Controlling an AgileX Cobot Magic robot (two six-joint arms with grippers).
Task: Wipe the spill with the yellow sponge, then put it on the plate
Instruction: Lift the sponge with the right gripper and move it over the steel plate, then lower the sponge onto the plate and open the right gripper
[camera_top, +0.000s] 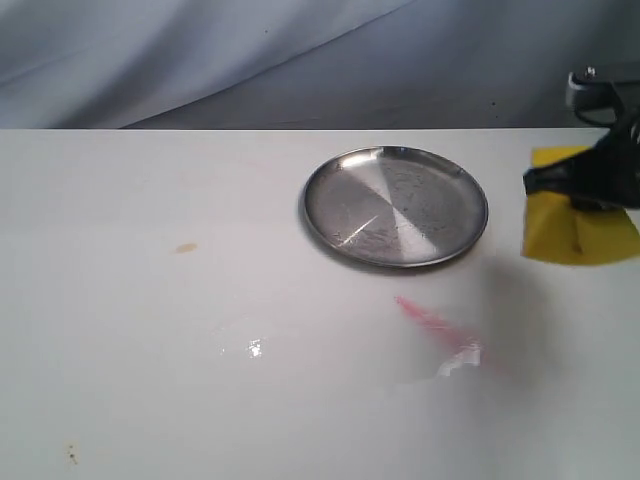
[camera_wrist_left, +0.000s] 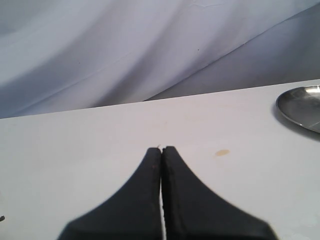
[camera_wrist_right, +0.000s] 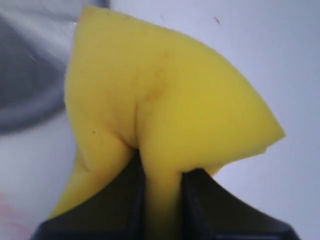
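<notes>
My right gripper (camera_top: 573, 183) (camera_wrist_right: 161, 175) is shut on the yellow sponge (camera_top: 580, 228) (camera_wrist_right: 170, 95), squeezing its middle into a fold. It holds the sponge above the table at the far right, just right of the silver plate (camera_top: 395, 205) (camera_wrist_right: 27, 85), which has nothing on it. The spill (camera_top: 250, 346) shows as a pink wet streak with a bright glint on the white table, in front of the plate. In the left wrist view my left gripper (camera_wrist_left: 161, 149) is shut on nothing, well above the table, with the plate's rim (camera_wrist_left: 302, 107) off to one side. It does not show in the exterior view.
A small amber spot (camera_top: 185, 247) (camera_wrist_left: 222, 152) marks the table left of the plate. The pink streak (camera_top: 435, 325) ending in a wet glint lies in front of the plate. Grey cloth hangs behind the table's far edge. A tiny dark speck (camera_top: 71, 456) sits front left.
</notes>
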